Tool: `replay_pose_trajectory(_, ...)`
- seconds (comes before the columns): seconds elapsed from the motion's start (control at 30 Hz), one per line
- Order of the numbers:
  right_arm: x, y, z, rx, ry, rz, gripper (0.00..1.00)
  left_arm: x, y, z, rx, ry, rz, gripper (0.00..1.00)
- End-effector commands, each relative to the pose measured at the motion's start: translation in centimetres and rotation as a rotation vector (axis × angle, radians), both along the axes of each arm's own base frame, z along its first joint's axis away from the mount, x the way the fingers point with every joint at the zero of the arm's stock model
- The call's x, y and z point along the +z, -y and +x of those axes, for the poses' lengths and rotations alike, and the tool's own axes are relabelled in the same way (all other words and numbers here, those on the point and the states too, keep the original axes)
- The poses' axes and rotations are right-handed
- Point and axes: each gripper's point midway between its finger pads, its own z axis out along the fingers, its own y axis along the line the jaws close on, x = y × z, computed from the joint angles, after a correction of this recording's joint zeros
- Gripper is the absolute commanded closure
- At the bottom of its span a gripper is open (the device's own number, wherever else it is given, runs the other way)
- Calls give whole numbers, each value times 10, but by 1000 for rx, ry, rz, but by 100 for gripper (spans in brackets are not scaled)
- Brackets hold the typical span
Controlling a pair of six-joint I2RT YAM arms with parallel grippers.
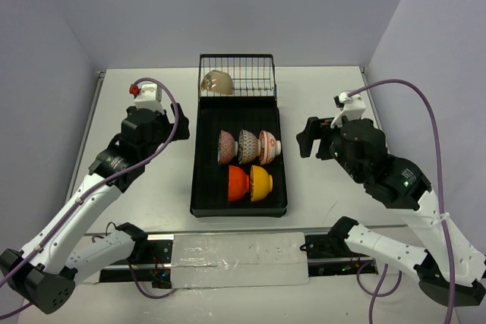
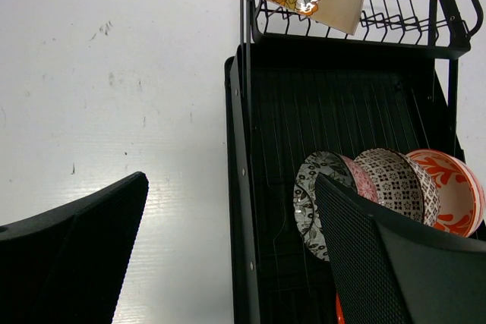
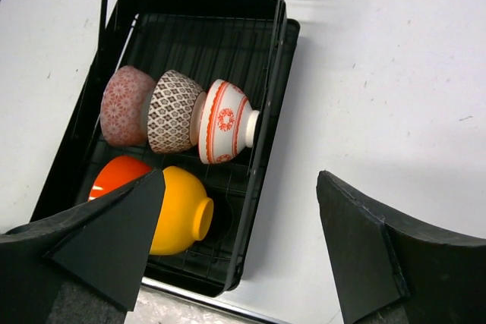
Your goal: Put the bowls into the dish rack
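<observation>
Counter (image 1: 319,202) between the two arms carries the rack (image 1: 203,191), its long side running from 6 o'clock, near the arm bases, to 12 o'clock at the far end. All six bowls are in it. Toward 6 o'clock two plain ones lie on their sides, touching: the red bowl (image 1: 238,184), and the yellow bowl (image 1: 261,183) at its 3 o'clock. Just beyond them three patterned bowls stand on edge in a row, each against the next: the pink bowl (image 1: 227,147) at 9 o'clock, the lattice bowl (image 1: 247,146) in the middle, the red-on-white bowl (image 1: 268,147) at 3 o'clock. Level with that row, the left hand (image 1: 181,128) hangs at the rack's 9 o'clock, fingers spread wide, grasping nothing. The right hand (image 1: 307,138) hangs at 3 o'clock, likewise spread and empty, apart from the rack. At 12 o'clock the wire basket (image 1: 258,66) holds the beige bowl (image 1: 218,82), tipped on its side in the left half, a flower pattern on it.
</observation>
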Motion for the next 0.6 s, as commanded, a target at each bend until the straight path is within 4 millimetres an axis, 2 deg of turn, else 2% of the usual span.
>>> replay_pose_trajectory(0.0, -8, -6, 8, -4, 1, -40, 12, 10, 4, 2, -16, 35, -18, 4)
replay_pose_trajectory(0.13, -6, -9, 2, 28, 7, -16, 10, 6, 9, 1, -36, 21, -24, 4)
replay_pose_trajectory(0.17, -13, -9, 0, 35, 7, -18, 9, 5, 9, 3, -38, 15, -22, 4)
replay_pose_trajectory(0.2, -7, -6, -3, 38, 39, 7, 7, 3, 11, 2, -45, 7, -20, 4)
replay_pose_trajectory(0.27, -15, -2, -7, 39, 46, 10, 5, -3, 13, 5, -46, -17, -12, 4)
replay_pose_trajectory(0.33, -10, 5, -11, 31, 93, 36, 1, -7, 15, 7, -48, -36, -6, 4)
replay_pose_trajectory(0.43, -8, 15, -14, 1, 125, 47, 0, -17, 17, 9, -45, -75, 6, 4)
replay_pose_trajectory(0.57, -11, 16, -14, -7, 120, 45, 0, -15, 19, 8, -58, -74, -6, 4)
